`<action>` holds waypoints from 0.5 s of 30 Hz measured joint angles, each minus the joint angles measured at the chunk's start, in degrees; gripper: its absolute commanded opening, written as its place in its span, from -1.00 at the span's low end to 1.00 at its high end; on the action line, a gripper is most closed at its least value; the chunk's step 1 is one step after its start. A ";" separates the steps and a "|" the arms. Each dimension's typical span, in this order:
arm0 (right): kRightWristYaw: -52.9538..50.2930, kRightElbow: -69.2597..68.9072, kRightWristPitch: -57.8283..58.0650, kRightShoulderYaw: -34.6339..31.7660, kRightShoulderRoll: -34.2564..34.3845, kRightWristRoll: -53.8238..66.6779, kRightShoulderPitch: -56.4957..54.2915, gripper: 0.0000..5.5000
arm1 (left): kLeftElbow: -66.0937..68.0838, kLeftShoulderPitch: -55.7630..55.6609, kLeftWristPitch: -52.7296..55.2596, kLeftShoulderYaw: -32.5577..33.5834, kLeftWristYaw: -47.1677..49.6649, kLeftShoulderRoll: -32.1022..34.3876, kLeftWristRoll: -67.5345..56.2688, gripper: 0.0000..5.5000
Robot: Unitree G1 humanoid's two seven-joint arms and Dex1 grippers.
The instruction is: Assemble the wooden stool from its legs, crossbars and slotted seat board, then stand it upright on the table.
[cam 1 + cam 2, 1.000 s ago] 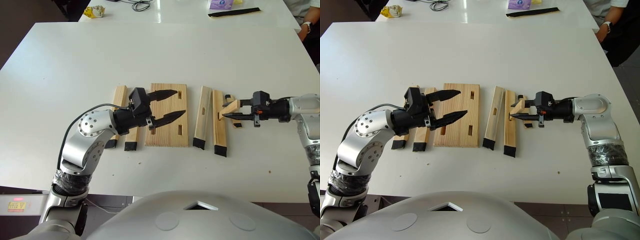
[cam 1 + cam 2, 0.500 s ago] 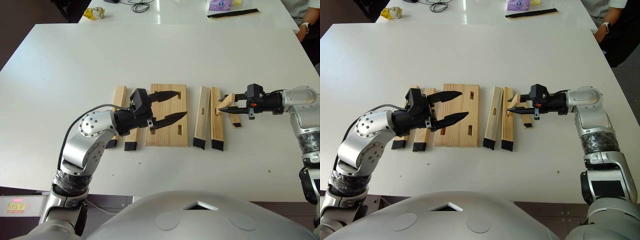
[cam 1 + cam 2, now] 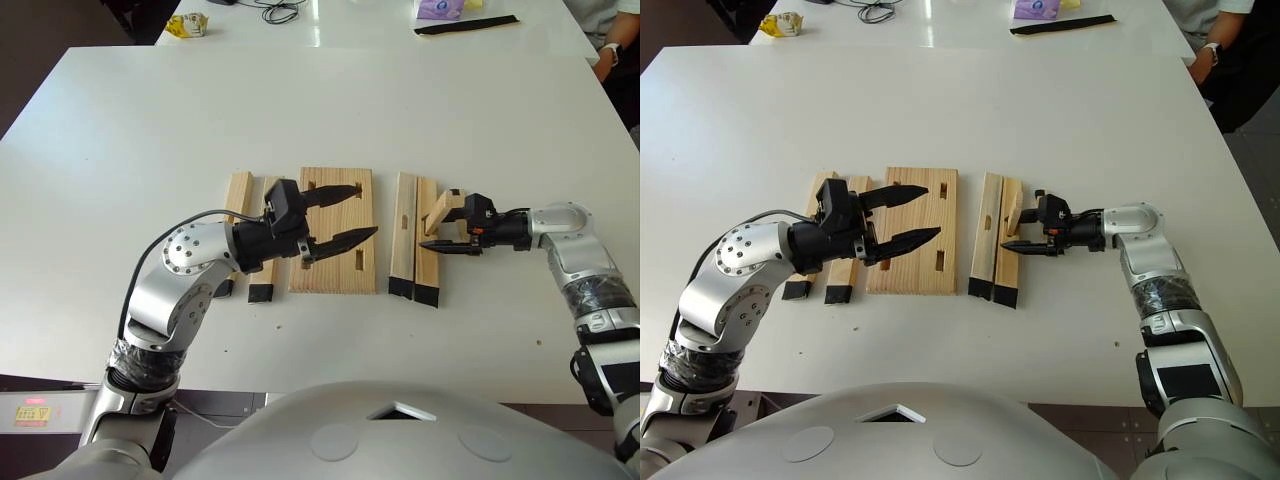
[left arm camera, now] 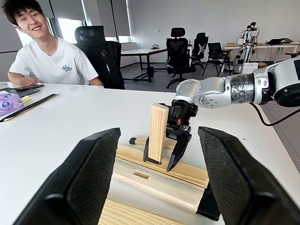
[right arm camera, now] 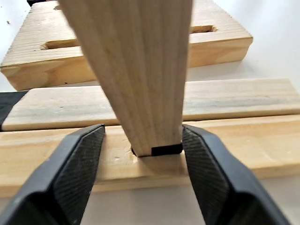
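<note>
- Right gripper (image 3: 437,218) lets go of the crossbar (image 5: 136,70) — see that it stays upright, its end seated squarely in the leg's (image 3: 427,262) slot.
- Left gripper (image 3: 366,209), jaws apart — could steady that leg.

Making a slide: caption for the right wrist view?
Right gripper lets go of a crossbar, its end against a flat-lying leg.

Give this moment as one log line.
right hand: opening around short wooden crossbar | crossbar: upright on black-tipped wooden leg | left hand: open above slotted seat board
</note>
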 measured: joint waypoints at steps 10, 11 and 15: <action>-0.59 -7.44 5.20 -3.30 -2.86 0.96 2.24 0.29 | 0.57 -0.16 -0.21 0.39 0.98 -0.39 0.19 0.12; -0.38 -9.38 5.83 -3.72 -3.16 1.13 2.49 0.29 | 0.57 -0.07 -0.25 0.42 1.09 -0.46 0.26 0.12; -0.31 -16.46 10.17 -6.26 -4.75 3.59 2.85 0.29 | 0.52 0.28 -0.32 0.66 2.17 -0.92 0.38 0.12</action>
